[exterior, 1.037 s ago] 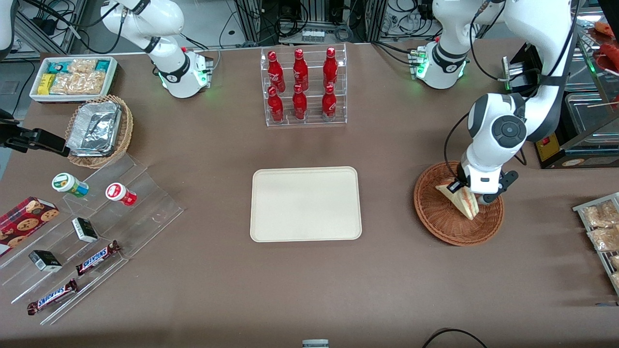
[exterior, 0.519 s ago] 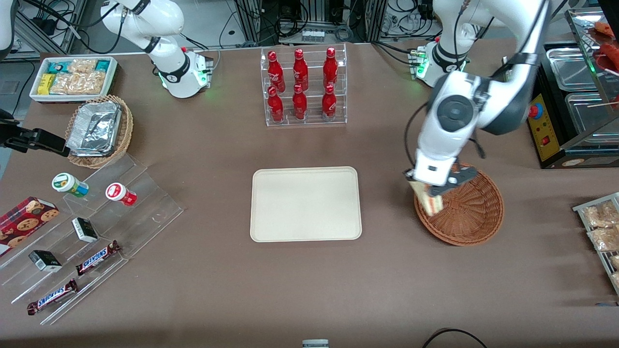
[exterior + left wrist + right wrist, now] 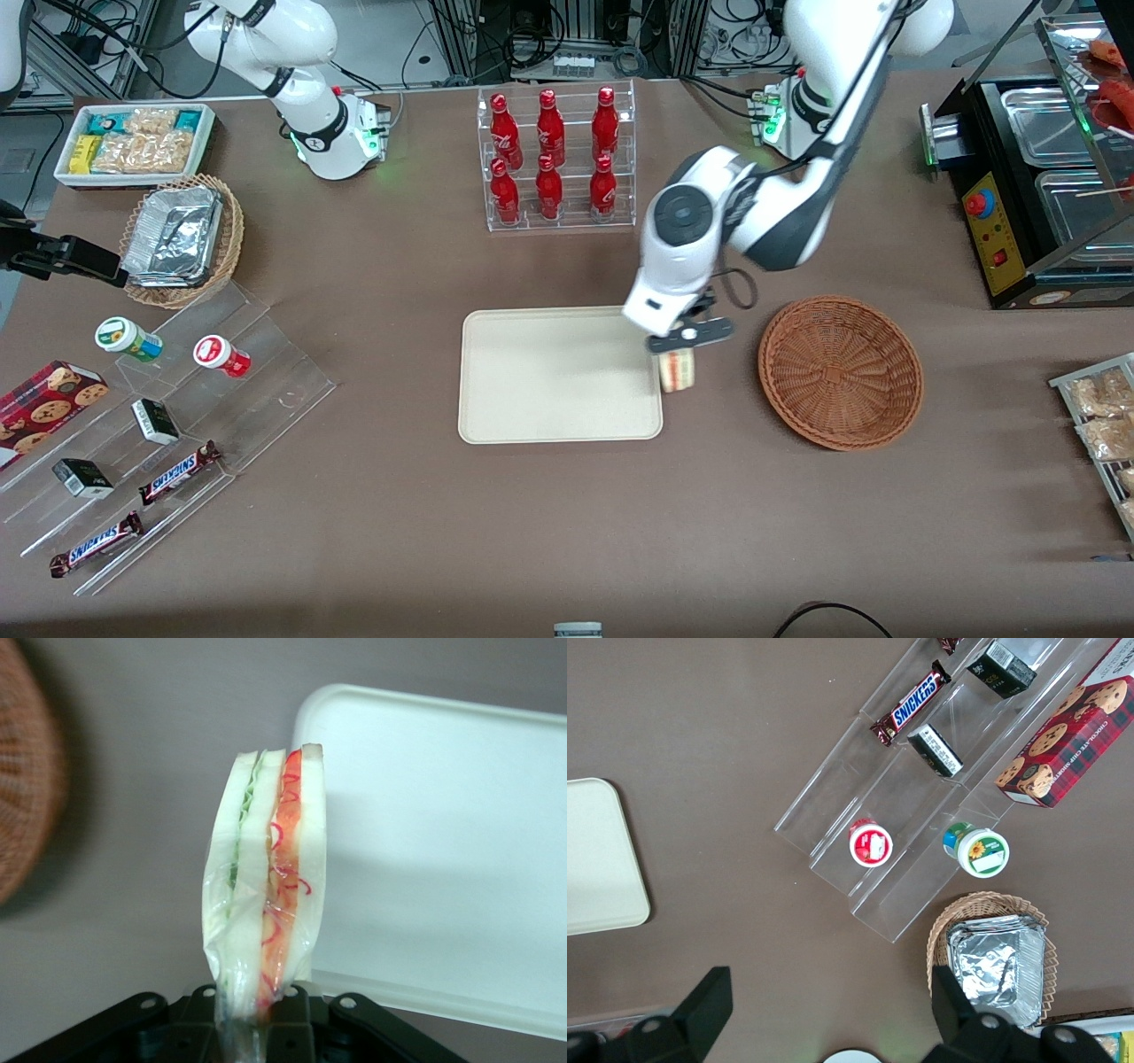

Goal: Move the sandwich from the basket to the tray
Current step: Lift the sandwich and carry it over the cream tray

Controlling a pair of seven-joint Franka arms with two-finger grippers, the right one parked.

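My left gripper [image 3: 680, 347] is shut on the sandwich [image 3: 678, 370], a plastic-wrapped wedge of white bread with red-orange and green filling. It hangs in the air over the tray's [image 3: 532, 390] edge nearest the basket [image 3: 840, 372]. The wrist view shows the black fingers [image 3: 310, 1023] pinching the sandwich [image 3: 266, 877] at its narrow end, with the cream tray [image 3: 443, 850] and the blurred reddish-brown basket [image 3: 27, 788] below. Nothing lies in the basket.
A clear rack of red bottles [image 3: 554, 159] stands farther from the front camera than the tray. Toward the parked arm's end are a tan basket of foil containers [image 3: 182, 239], a white snack bin [image 3: 133, 142] and a clear stepped shelf [image 3: 177, 416] with snacks.
The gripper lifted the sandwich out of the basket and carried it sideways to the tray's edge. The basket now holds nothing.
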